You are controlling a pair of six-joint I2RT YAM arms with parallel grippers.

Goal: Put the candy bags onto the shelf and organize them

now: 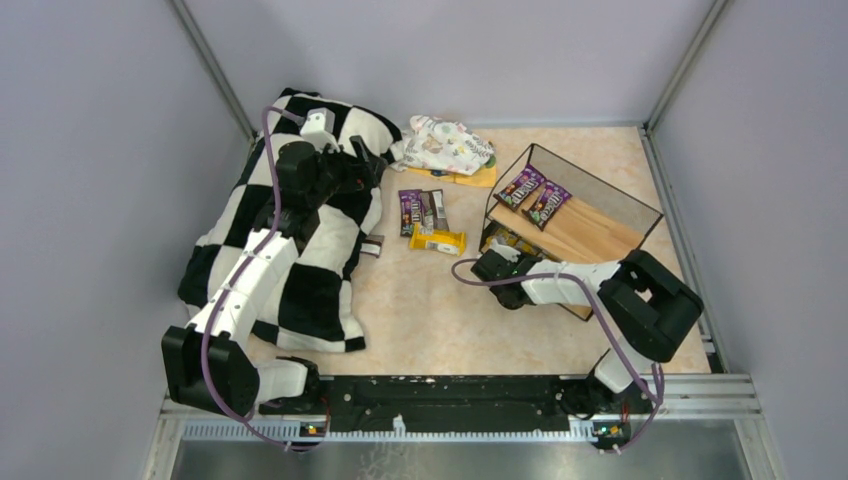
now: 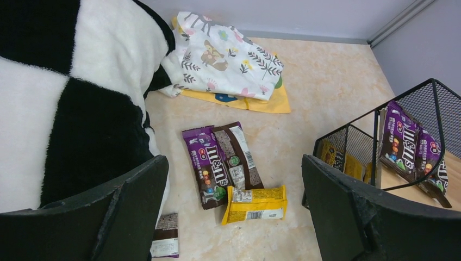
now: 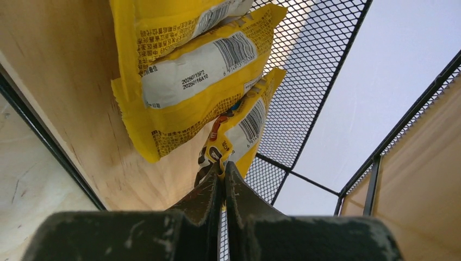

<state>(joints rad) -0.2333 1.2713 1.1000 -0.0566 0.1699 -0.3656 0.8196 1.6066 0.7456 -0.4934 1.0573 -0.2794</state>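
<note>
Loose bags point(image 1: 425, 215) lie 4 o'clock of gaping, empty left claw point(image 1: 368, 165), the nearer; right claw point(image 3: 222, 169) pinched closed among shelf's point(image 1: 600, 235) yellow bags point(image 3: 190, 70), hold unclear.

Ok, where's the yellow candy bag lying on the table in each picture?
Top external: yellow candy bag near centre, left of the shelf.
Left wrist: bottom centre, below the purple bag; shelf at right.
Right wrist: not in it; those yellow bags are inside the shelf.
Shared landmark: the shelf.
</note>
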